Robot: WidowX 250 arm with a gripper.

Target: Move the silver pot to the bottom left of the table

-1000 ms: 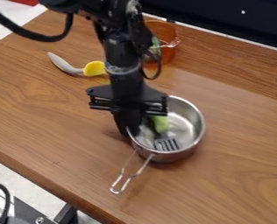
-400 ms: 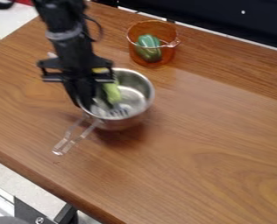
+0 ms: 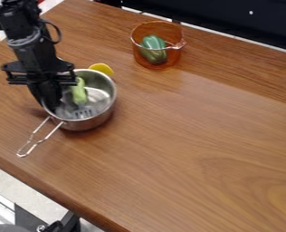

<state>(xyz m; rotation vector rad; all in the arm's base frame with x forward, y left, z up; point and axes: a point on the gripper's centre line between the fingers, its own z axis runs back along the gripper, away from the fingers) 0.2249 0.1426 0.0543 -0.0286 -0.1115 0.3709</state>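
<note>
In the camera view, we find the silver pot (image 3: 94, 121) on the left side of the wooden table (image 3: 193, 154), its wire handle (image 3: 31, 144) pointing toward the near left edge. The black gripper (image 3: 50, 102) is at the pot's left rim — clamped on its wall. Inside, we see a green item (image 3: 79, 93) and a slotted piece (image 3: 83, 112). Just behind the pot shows something yellow (image 3: 102, 69); farther right, an orange see-through pot (image 3: 159, 64) holds a green object (image 3: 153, 50).

- Soft, bright light is falling across the table (image 3: 200, 158).
- A pale sheen is lying near upper centre.
- At left, the pot (image 3: 90, 123) is glinting above a faint shadow.
- Upper right, a panel (image 3: 230, 22) is looking dark.
</note>
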